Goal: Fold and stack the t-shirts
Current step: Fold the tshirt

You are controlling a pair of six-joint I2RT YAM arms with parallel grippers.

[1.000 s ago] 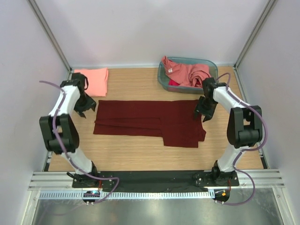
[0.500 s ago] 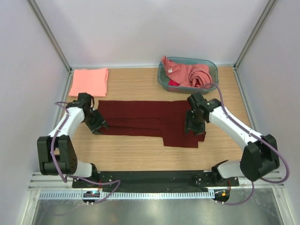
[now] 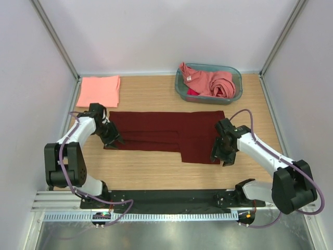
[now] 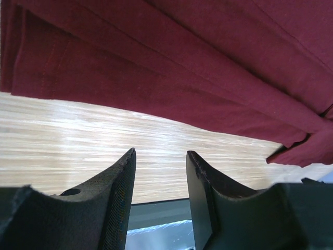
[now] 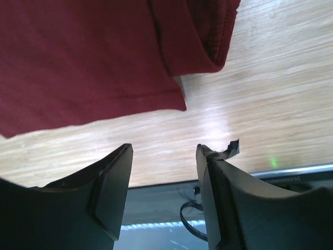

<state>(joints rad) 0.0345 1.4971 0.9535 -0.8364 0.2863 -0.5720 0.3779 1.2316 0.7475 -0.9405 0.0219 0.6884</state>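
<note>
Maroon cloth lies flat across the middle of the wooden table [image 3: 151, 172]: the dark red t-shirt [image 3: 166, 133] is folded into a long band running from 9 o'clock to 3 o'clock, with a wider flap hanging toward 5 o'clock. The left gripper [image 4: 160, 152] sits low at the band's 8 o'clock corner. Its jaws are moderately parted with only bare wood between them, just off the cloth's near edge. The right gripper [image 5: 164, 147] is at the flap's 4 o'clock corner, jaws likewise apart and holding nothing, the hem just beyond its fingertips. A salmon t-shirt [image 3: 99, 90] rests neatly folded at 10 o'clock, well apart from the maroon one. At 1 o'clock the teal basket [image 3: 180, 89] holds crumpled pink t-shirts [image 3: 208, 82].
</note>
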